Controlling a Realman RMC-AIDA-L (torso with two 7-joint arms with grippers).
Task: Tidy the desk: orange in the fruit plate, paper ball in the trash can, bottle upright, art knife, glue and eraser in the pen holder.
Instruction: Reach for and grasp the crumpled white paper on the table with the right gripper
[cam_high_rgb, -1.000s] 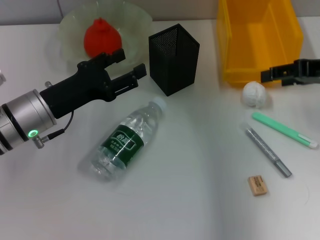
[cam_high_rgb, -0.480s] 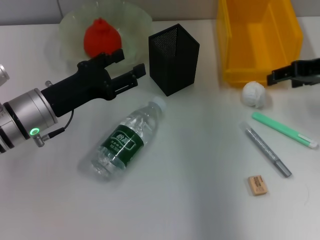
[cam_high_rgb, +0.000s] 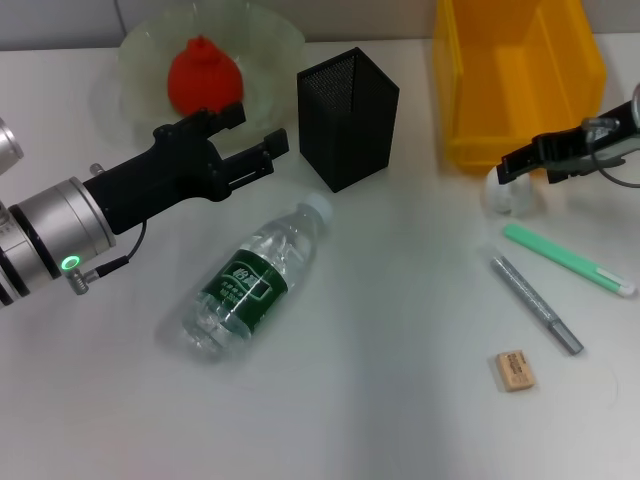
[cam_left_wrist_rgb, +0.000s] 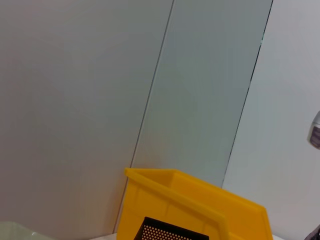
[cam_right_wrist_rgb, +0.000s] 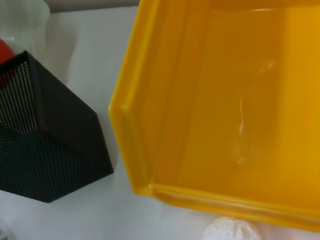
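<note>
1. White paper is the step in hand, as I judge it: my right tool (cam_high_rgb: 520, 166) hangs right over the paper ball (cam_high_rgb: 508, 195), which lies on the tabletop (cam_high_rgb: 400, 330) just in front of the trash can (cam_high_rgb: 520, 80). That tool is spread.
2. My right wrist view looks down into the yellow can, which has nothing in it, with the ball's crumpled top at the edge of the picture.
3. The next move, I think, calls for a short drop around the ball, a light squeeze on soft paper, then a lift high enough to pass the can's near wall.
4. My left tool (cam_high_rgb: 258, 142) is released, its fingers spread, hovering between the fruit plate (cam_high_rgb: 270, 40) and the pen holder (cam_high_rgb: 348, 115). The orange (cam_high_rgb: 203, 75) already sits in the plate.
5. Left to do: the bottle (cam_high_rgb: 255, 280) lies on its side, and the eraser (cam_high_rgb: 515, 370) rests near a grey stick (cam_high_rgb: 535, 303) and a green stick (cam_high_rgb: 568, 260).
6. The tabletop is plain matte white; behind it stand pale grey wall panels (cam_left_wrist_rgb: 150, 90).
</note>
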